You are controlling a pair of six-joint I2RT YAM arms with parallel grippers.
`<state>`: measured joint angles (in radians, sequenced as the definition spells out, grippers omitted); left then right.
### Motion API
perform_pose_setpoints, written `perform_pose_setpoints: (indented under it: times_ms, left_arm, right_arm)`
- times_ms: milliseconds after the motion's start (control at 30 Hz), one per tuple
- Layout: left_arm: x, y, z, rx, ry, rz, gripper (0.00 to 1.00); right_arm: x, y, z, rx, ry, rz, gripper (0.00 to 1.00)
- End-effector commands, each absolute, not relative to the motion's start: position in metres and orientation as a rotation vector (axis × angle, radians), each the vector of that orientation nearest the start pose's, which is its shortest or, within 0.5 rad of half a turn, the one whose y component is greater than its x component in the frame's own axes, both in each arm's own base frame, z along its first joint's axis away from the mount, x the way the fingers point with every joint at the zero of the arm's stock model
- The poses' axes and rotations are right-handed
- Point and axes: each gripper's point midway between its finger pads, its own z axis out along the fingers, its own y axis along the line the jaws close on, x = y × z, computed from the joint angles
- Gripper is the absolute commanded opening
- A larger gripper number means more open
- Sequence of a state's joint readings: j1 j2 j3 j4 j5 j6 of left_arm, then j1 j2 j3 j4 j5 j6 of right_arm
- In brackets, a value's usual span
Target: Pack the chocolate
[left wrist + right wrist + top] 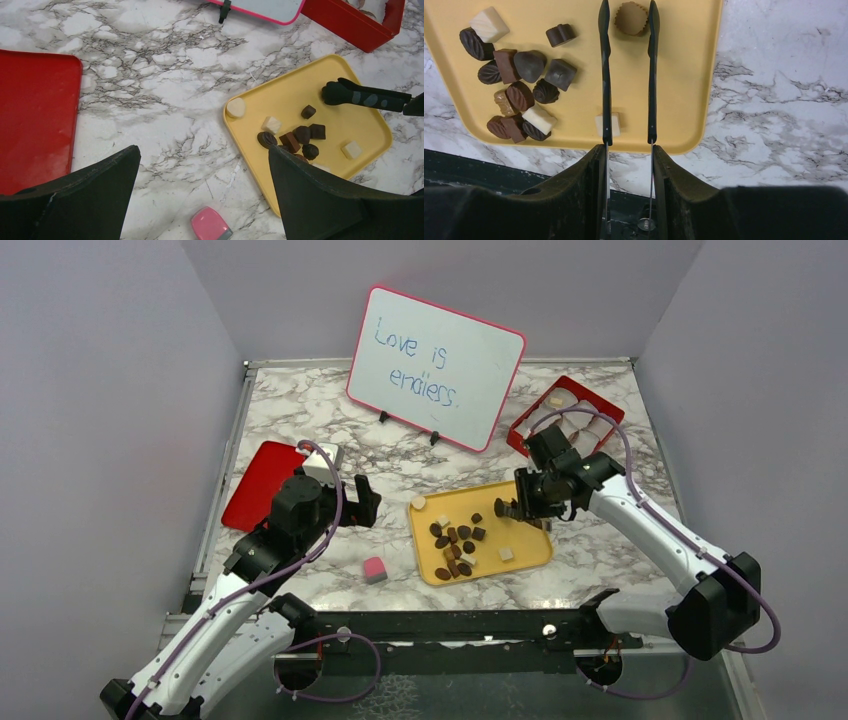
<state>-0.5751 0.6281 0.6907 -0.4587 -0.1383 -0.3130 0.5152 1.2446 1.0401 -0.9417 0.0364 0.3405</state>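
the right claw (629, 150) was stretched low over the yellow tray (674, 75), clamped on black tongs (604, 75); the left claw (204, 152) was held wide above the marble table (165, 100). the chocolate (530, 64) was heaped left of the tongs. whether the tan cup (631, 18) between the cut-off tips was pinched could not be told.

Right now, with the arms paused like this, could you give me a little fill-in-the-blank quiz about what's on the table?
1. The chocolates lie on a ___ tray.
2. The whiteboard reads "Love is ___."
3. The right fingers squeeze a pair of thin black ___ over the tray.
4. The left fingers stand wide ___, holding nothing.

Missing words: yellow; endless; tongs; open.
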Motion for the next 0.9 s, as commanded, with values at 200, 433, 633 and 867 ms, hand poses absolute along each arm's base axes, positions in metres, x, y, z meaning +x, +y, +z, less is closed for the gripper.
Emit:
perform_pose_setpoints:
  times_ms: [200, 433, 633, 867]
  left_arm:
    - [0.225, -0.134, 0.213, 0.176, 1.966, -0.46, 0.99]
    - [0.225, -0.132, 0.214, 0.169, 1.961, -0.459, 0.99]
    - [0.226, -0.132, 0.212, 0.172, 1.967, -0.449, 0.99]
    - [0.227, -0.133, 0.212, 0.172, 1.969, -0.451, 0.99]
  right_arm:
    - [0.217, 0.141, 0.123, -0.273, 2.736, 0.169, 0.39]
    - [0.218, 0.143, 0.126, -0.27, 2.72, 0.173, 0.31]
    - [0.221, 0.148, 0.134, -0.277, 2.697, 0.211, 0.3]
    - [0.234, 0.144, 0.159, -0.228, 2.608, 0.18, 0.27]
